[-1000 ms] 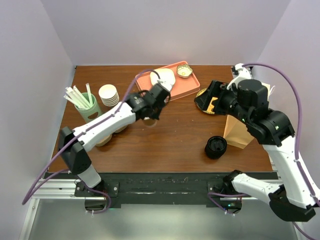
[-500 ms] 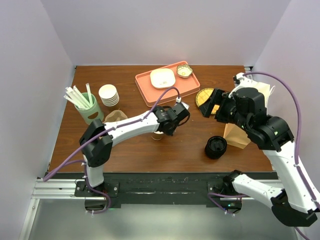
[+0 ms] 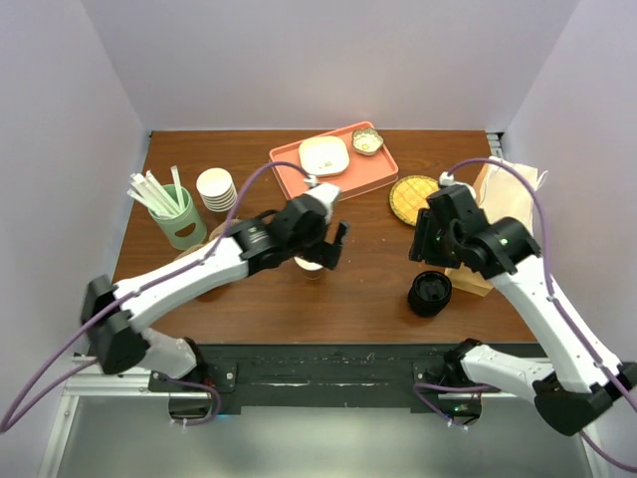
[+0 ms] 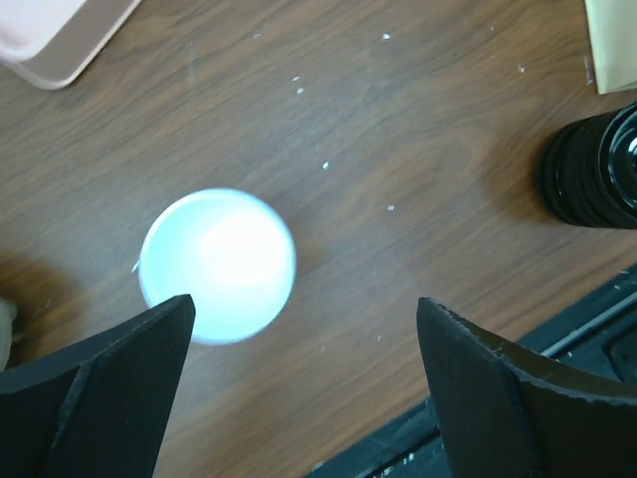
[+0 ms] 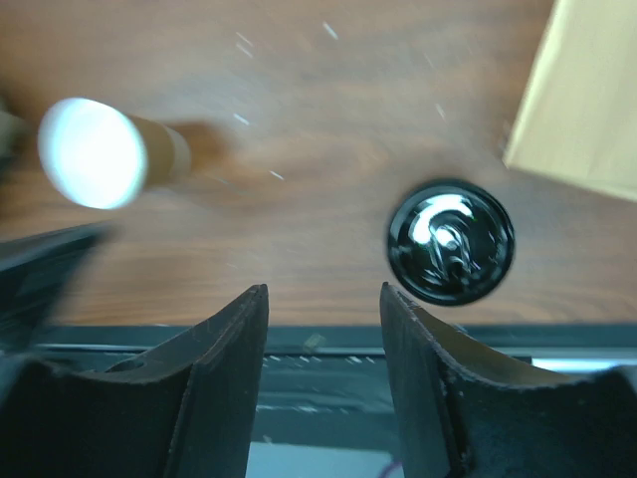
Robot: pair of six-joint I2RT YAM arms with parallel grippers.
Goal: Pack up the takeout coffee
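A small paper cup (image 3: 311, 268) stands lidless on the brown table, its white inside showing in the left wrist view (image 4: 217, 264) and the right wrist view (image 5: 95, 151). No lidded takeout coffee is in view. My left gripper (image 3: 332, 245) (image 4: 306, 309) hangs open just above and right of the cup, nothing between its fingers. A squat stack of black lids (image 3: 430, 293) (image 4: 592, 169) (image 5: 451, 241) sits near the front edge. My right gripper (image 3: 426, 239) (image 5: 323, 291) hovers above it, partly open and empty. The brown paper bag (image 3: 508, 189) (image 5: 582, 100) stands at the right.
An orange tray (image 3: 370, 171) with a white plate and a small bowl lies at the back. A round yellow disc (image 3: 412, 196) lies beside it. A stack of cream cups (image 3: 216, 189) and a green holder of straws (image 3: 175, 215) stand at the left.
My left gripper opened and let go of the cup, which now stands alone. My right arm swung from the back right down over the black lid stack, its jaws narrowing.
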